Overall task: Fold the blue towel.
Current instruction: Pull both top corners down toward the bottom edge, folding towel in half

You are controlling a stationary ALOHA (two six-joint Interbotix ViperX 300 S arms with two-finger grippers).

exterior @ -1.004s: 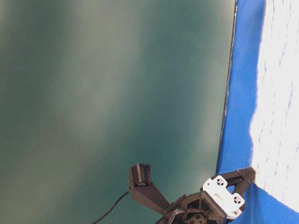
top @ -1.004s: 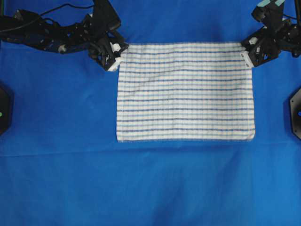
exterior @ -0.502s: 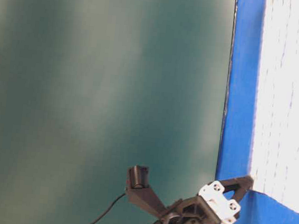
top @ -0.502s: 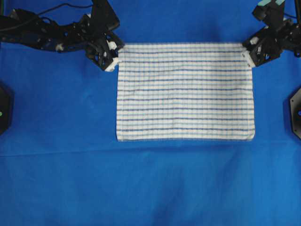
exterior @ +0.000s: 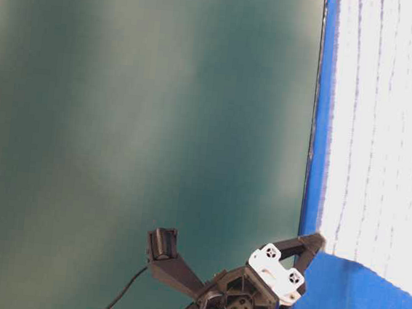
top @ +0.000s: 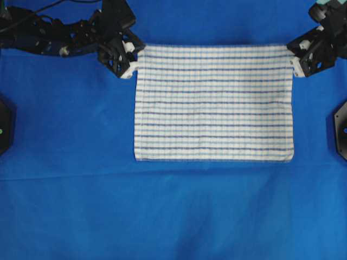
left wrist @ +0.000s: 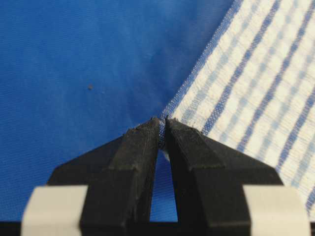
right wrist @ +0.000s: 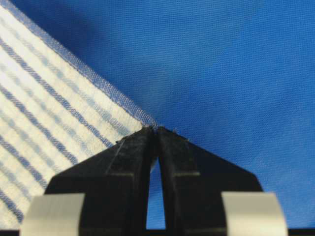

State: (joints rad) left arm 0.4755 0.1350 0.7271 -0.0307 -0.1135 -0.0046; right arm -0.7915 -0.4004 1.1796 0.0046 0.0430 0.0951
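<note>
The blue towel [top: 213,103], white with thin blue stripes, lies spread in the middle of the overhead view, its far edge raised off the cloth. My left gripper [top: 133,64] is shut on the towel's far left corner [left wrist: 163,129]. My right gripper [top: 293,60] is shut on the far right corner [right wrist: 153,126]. In both wrist views the black fingertips pinch the woven hem. The table-level view shows the left gripper [exterior: 316,242] holding the towel [exterior: 391,128] by its corner, lifted above the cloth.
A plain blue tablecloth [top: 162,211] covers the whole table. Black arm bases sit at the left edge [top: 4,125] and right edge [top: 341,129]. The tablecloth's border [exterior: 314,136] meets a dark green backdrop in the table-level view.
The left gripper closed on the far left corner. Both grippers then rose and drew the far edge of the towel up and outward; the towel's near edge stayed put.
</note>
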